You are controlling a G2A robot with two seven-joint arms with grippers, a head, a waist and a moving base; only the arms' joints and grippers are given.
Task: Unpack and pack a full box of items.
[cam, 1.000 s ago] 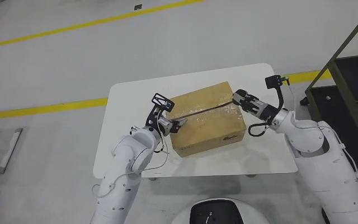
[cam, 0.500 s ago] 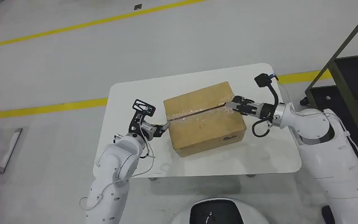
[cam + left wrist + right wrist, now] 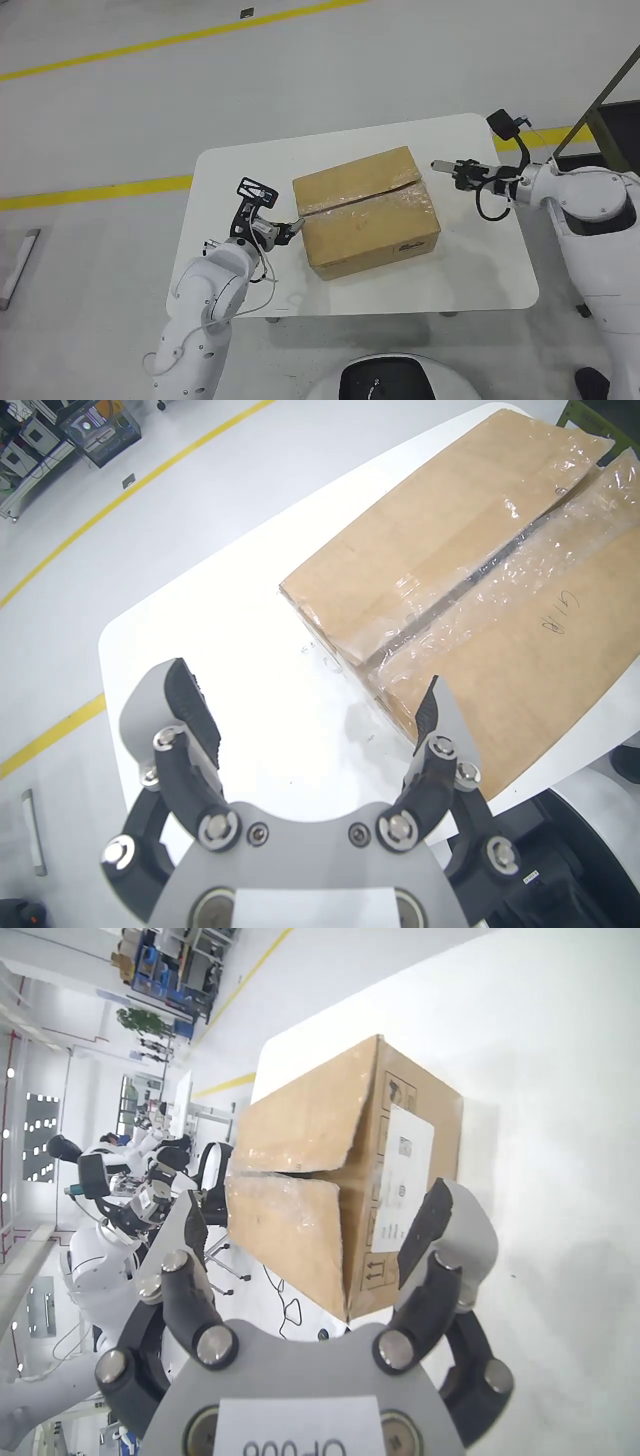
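i see the cardboard box [image 3: 365, 212] at the middle of the white table [image 3: 240, 170], flaps down under crinkled clear tape [image 3: 545, 555], so its contents are hidden. my left gripper [image 3: 290, 228] sits just beside one end, jaws spread; the right gripper [image 3: 445, 166] hangs off the opposite end, apart, also spread.

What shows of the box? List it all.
The box is brown cardboard, oblong, lying flat at the middle of the white table, skewed to its edges. Its two top flaps are shut under crinkled clear tape along the seam, which gapes slightly at the end bearing a white label. Handwriting marks one flap. The open right gripper stands clear of that end; the open left gripper is close at the other, contact unclear.
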